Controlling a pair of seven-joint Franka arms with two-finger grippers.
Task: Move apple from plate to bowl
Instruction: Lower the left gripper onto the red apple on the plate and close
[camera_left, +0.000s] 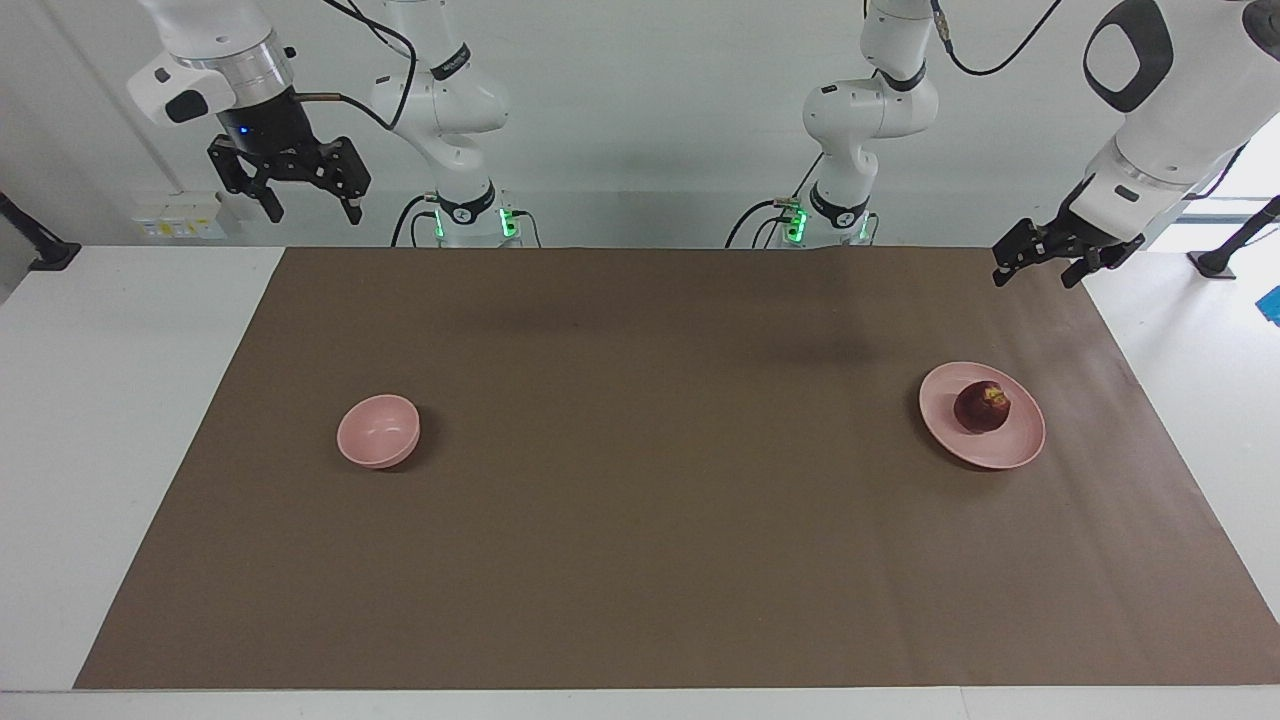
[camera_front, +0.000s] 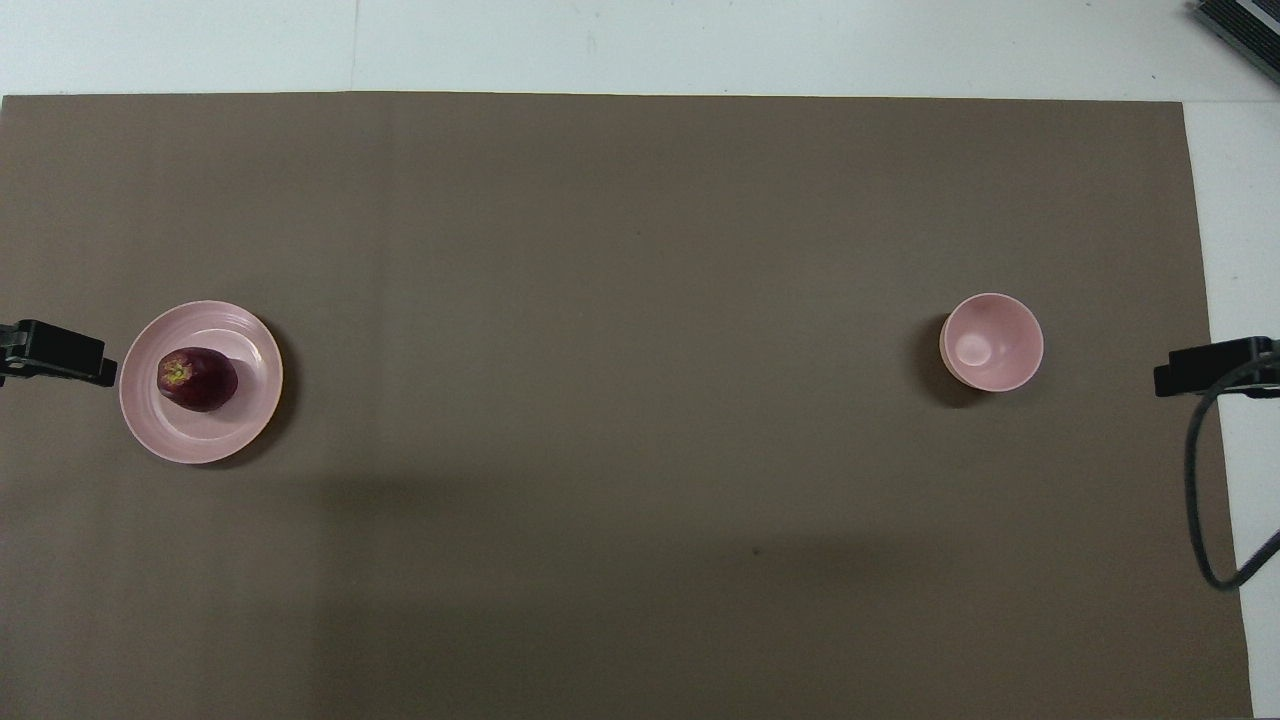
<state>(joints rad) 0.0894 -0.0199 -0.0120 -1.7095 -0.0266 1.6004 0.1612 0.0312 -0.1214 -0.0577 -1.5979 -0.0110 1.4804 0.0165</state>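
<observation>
The dark red apple (camera_left: 982, 407) lies on the wide pink plate (camera_left: 1012, 447) toward the left arm's end of the table; both also show in the overhead view, the apple (camera_front: 197, 379) on the plate (camera_front: 205, 440). The small deep pink bowl (camera_left: 378, 430) stands empty toward the right arm's end and also shows in the overhead view (camera_front: 992, 342). My left gripper (camera_left: 1038, 272) hangs open and empty in the air over the mat's edge, apart from the plate. My right gripper (camera_left: 310, 208) hangs open and empty, high over the table's right arm's end.
A brown mat (camera_left: 640, 520) covers most of the white table (camera_left: 120, 420). The right arm's black cable (camera_front: 1200, 500) loops over the mat's edge at the right arm's end.
</observation>
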